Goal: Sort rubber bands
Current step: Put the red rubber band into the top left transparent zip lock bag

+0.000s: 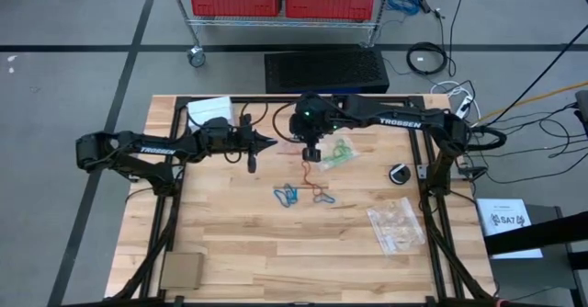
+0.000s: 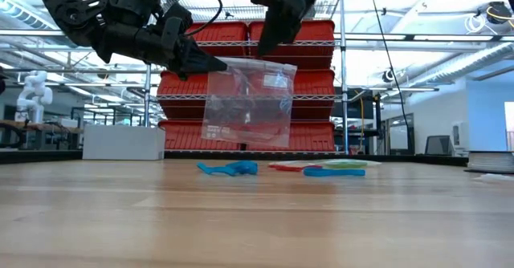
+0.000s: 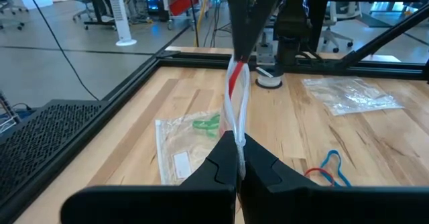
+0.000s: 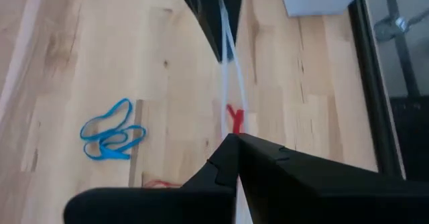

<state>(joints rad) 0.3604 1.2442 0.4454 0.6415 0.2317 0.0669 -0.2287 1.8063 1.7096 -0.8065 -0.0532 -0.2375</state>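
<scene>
Tearing or slipping of the clear bag (image 2: 249, 103) is the likely risk: it is held in the air above the worktop (image 1: 230, 233) by both the left gripper (image 2: 218, 62) and the right gripper (image 2: 265, 47), jaws clenched on a top corner and near the middle of the top edge. Red bands (image 3: 234, 80) are inside it. Under the bag lie blue rubber bands (image 1: 287, 196) and loose red ones (image 1: 322, 196); a green-filled bag (image 1: 340, 153) lies just beside.

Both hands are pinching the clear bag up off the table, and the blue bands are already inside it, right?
Not quite. Both the left hand and right hand do hold the clear bag aloft, but the blue bands lie loose on the table, as the high view shows.
</scene>
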